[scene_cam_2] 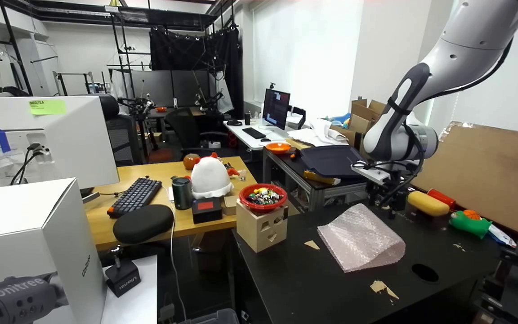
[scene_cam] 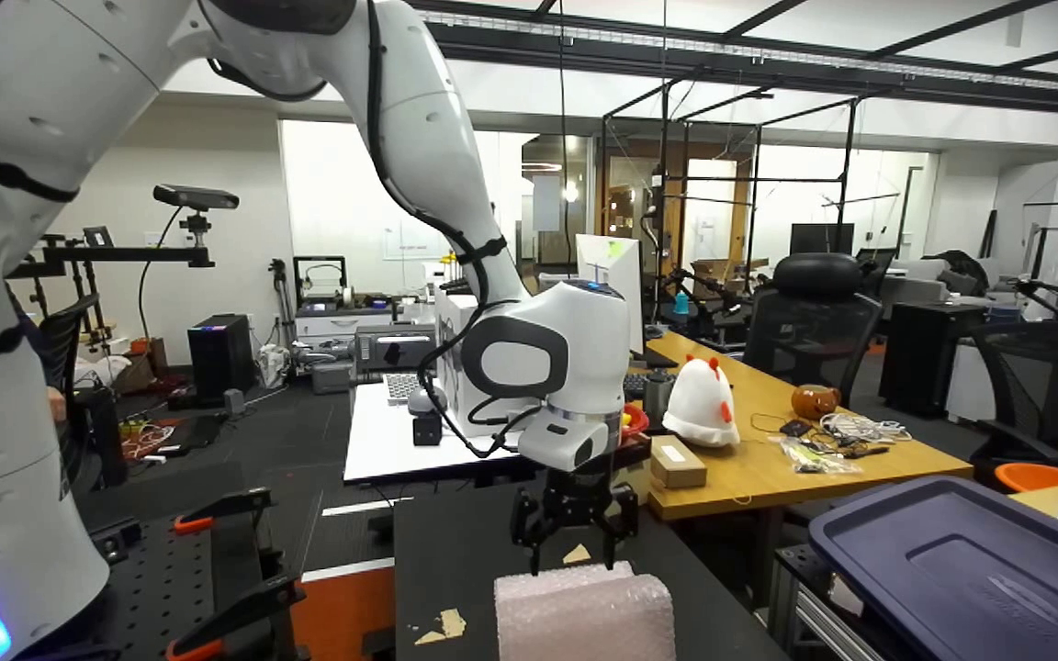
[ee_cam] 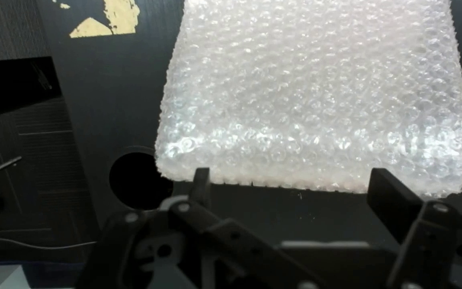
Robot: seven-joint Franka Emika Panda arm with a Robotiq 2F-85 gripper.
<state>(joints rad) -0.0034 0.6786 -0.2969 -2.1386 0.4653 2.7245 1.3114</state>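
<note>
Black desk [scene_cam_2: 304, 288] spreads below me, and on it, well in from the edge with a round cable hole [ee_cam: 136, 180] by one corner, lies the folded bubble wrap [ee_cam: 315, 80]; my tool [ee_cam: 291, 175] hangs by its rounded side, fingers spread wide and holding nothing. I judge this an approach, and gripping there would call for squaring up to that side and closing softly on likely springy plastic. My wrist view shows that line-up best but misses the yellow sponge-like block [scene_cam_2: 428, 204] and green toy [scene_cam_2: 470, 224] that an exterior view shows near the cardboard panel [scene_cam_2: 484, 175].
</note>
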